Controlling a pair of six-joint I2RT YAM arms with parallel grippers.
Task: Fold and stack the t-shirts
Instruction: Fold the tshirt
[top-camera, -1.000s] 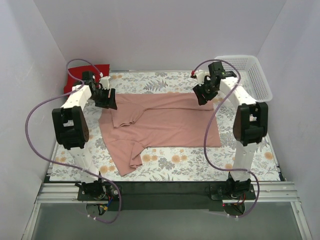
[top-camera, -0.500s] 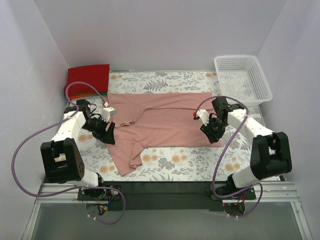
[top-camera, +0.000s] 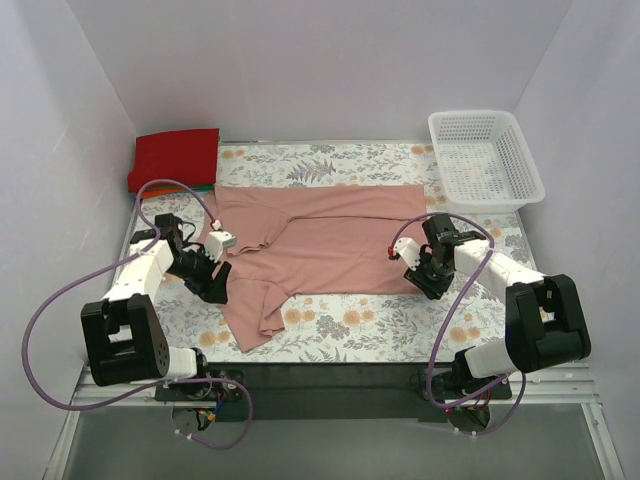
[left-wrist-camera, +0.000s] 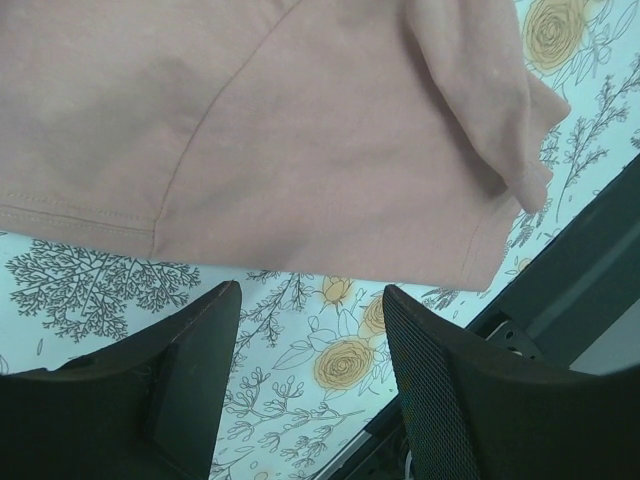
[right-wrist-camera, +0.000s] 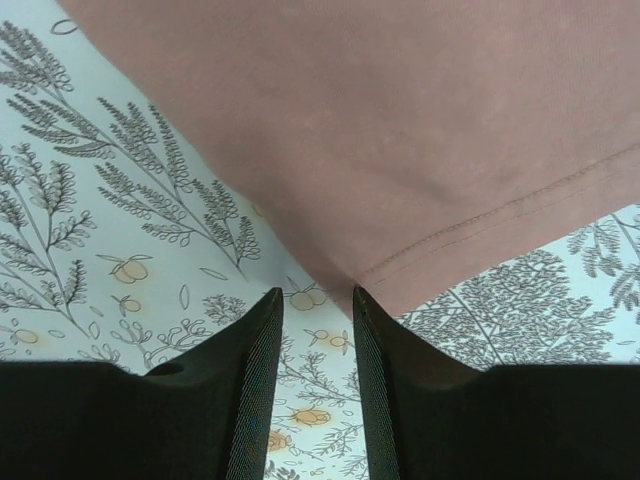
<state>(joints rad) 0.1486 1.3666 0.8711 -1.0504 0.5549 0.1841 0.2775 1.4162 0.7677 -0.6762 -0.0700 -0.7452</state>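
1. Top external view, and here's the score: a red folded t-shirt (top-camera: 178, 157) sits as a neat rectangle at the table's 10 o'clock corner, so at least one is finished and parked. Whether more lie under it, I cannot tell.
2. The pink t-shirt (top-camera: 330, 235) is the one in play. It lies spread across the middle of the floral table cloth (top-camera: 400, 325), mostly flat, with rumpled cloth on its 9 o'clock side and a flap trailing toward 7 o'clock. I'd call its folding barely begun, with the stacking all to come.
3. The white basket (top-camera: 487, 158) stands at 2 o'clock, well apart from the action.
4. Left arm: stretched low over the table with its forearm nearly level, and the left gripper (top-camera: 212, 285) at the shirt's 8 o'clock edge. On the left wrist view its black fingers (left-wrist-camera: 190, 380) are spread wide, the stitched hem lying just ahead of the gap, nothing held.
5. Right arm: a mirror pose, low and reaching in, with the right gripper (top-camera: 436, 287) at the shirt's 4 o'clock corner. On the right wrist view the fingers (right-wrist-camera: 255, 390) stand close together with only a thin slot between them. The floral print shows through that slot, and the hemmed corner sits at its mouth, not pinched as far as I can see.
6. My read: both are lining up to pinch the near edge, then carry it toward 12 o'clock.
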